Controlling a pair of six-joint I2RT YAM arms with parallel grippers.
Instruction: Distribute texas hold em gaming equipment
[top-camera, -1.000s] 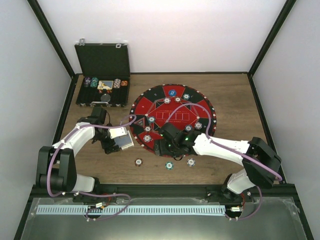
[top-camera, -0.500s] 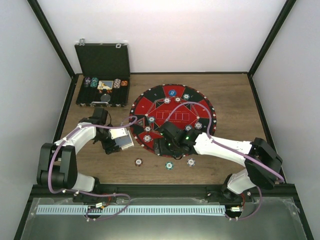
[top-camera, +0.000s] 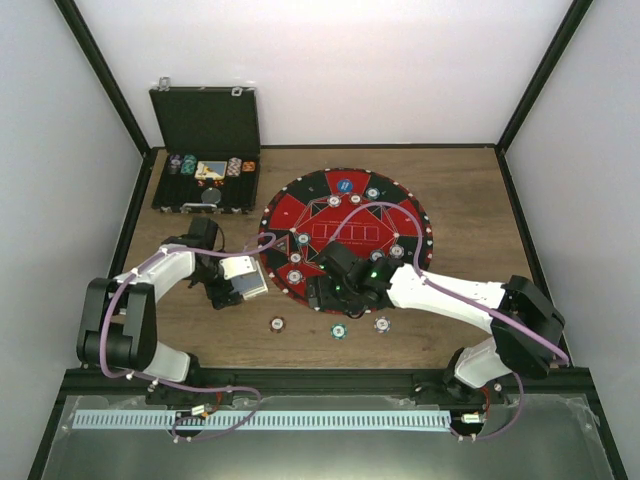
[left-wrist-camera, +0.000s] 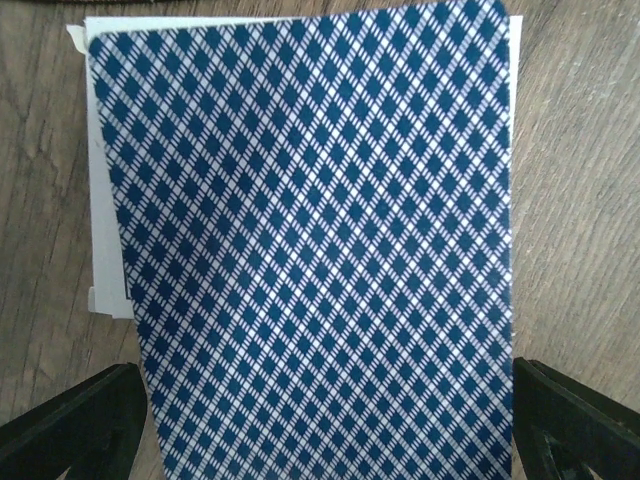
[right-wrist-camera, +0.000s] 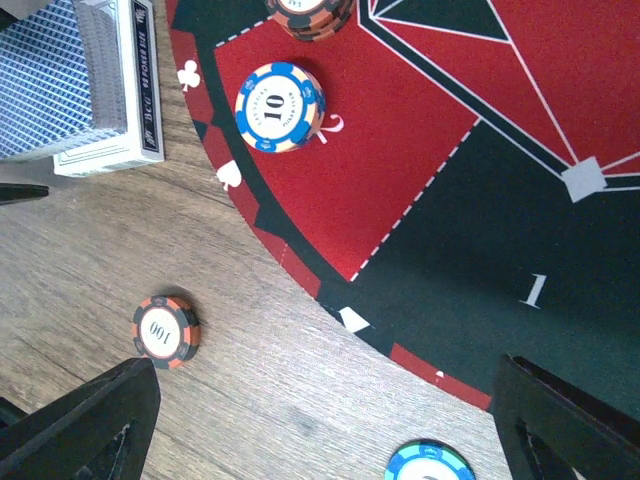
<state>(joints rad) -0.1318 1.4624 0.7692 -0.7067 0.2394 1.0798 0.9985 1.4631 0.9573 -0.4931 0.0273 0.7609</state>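
Note:
A blue diamond-backed playing card (left-wrist-camera: 310, 220) fills the left wrist view, lying askew on a white card box (left-wrist-camera: 100, 200). My left gripper (left-wrist-camera: 330, 425) is open, and its fingers (left-wrist-camera: 70, 430) flank the card's near end. From above, the deck (top-camera: 245, 278) sits left of the round poker mat (top-camera: 345, 235). My right gripper (right-wrist-camera: 325, 430) is open and empty over the mat's front edge (top-camera: 318, 295). A "100" chip (right-wrist-camera: 165, 331) and a blue-green chip (right-wrist-camera: 428, 462) lie on the wood. A blue "10" chip (right-wrist-camera: 280, 106) sits on the mat.
The open black case (top-camera: 205, 150) with chips stands at the back left. Several chips and a blue disc (top-camera: 343, 184) sit on the mat. Three chips (top-camera: 339, 330) lie on the wood in front of the mat, near the right arm (top-camera: 440, 292).
The left arm's elbow has shifted slightly. The deck, the chips and both grippers stay about where they were.

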